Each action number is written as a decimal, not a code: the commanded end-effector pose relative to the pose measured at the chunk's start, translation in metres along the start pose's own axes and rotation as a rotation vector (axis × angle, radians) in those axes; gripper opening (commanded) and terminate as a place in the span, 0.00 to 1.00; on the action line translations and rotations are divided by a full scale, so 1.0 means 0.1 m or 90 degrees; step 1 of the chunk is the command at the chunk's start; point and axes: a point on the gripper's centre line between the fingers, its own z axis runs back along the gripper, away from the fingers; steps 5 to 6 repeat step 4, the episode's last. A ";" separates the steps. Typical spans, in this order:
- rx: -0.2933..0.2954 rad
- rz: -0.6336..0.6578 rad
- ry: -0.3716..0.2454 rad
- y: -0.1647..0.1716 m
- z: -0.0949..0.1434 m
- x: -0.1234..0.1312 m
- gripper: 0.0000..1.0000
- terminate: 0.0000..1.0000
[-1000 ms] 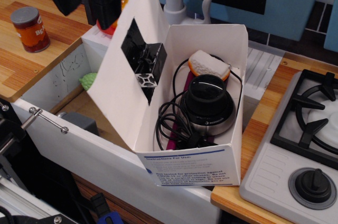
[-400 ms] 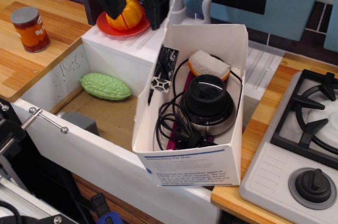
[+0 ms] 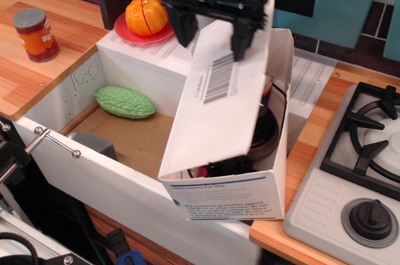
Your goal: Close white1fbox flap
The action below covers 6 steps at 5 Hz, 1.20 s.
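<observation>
One box (image 3: 228, 199) stands at lower centre, its printed end toward the bottom of the frame. Its one flap (image 3: 222, 105) slants over the opening, barcode side up, far edge raised. One gripper (image 3: 209, 34) at upper centre has two dark fingers (image 3: 239, 43) spread apart above the flap's far edge, gripping nothing. One can (image 3: 36, 34) stands at upper left, one orange (image 3: 147, 15) on one red plate (image 3: 128, 32), one green gourd (image 3: 124, 102) lies in the drawer (image 3: 75, 168), one stove (image 3: 356, 171) sits right.
</observation>
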 end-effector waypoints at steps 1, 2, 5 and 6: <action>-0.007 0.032 -0.016 -0.14 -0.23 0.13 1.00 0.00; -0.019 0.036 -0.011 -0.14 -0.35 0.11 1.00 0.00; -0.020 0.019 -0.010 -0.11 -0.41 0.08 1.00 1.00; -0.020 0.019 -0.010 -0.11 -0.41 0.08 1.00 1.00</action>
